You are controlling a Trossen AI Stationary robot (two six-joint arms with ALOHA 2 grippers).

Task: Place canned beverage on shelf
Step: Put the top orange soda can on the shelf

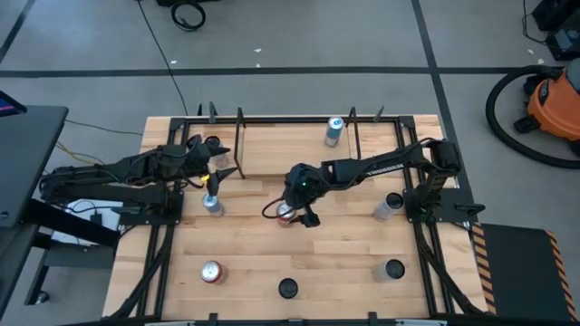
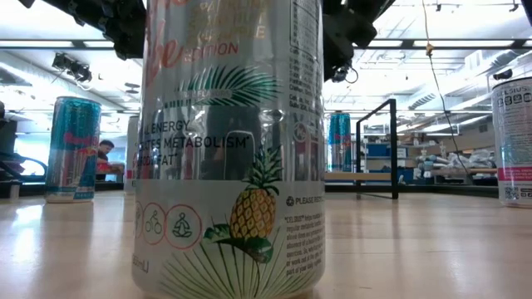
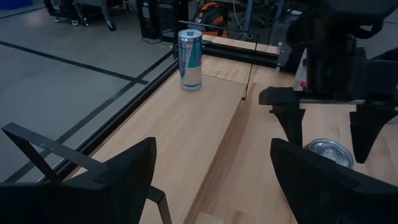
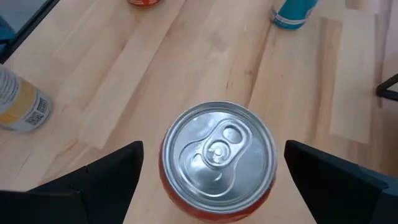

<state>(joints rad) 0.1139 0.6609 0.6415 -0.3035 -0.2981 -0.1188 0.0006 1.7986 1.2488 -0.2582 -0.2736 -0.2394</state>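
While the left gripper (image 1: 220,168) is kept mostly open near the shelf (image 1: 272,149), the right gripper (image 1: 297,215) is spread wide around a red can (image 4: 217,163).

Overhead view spans the table (image 1: 344,263); low view faces one close can (image 2: 229,141).

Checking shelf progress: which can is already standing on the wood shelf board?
The slim silver-and-teal can at the back stands on the shelf; the rest stand on the table.

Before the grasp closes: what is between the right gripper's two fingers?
The red can stands between the open right gripper fingers, seen from above in the right wrist view.
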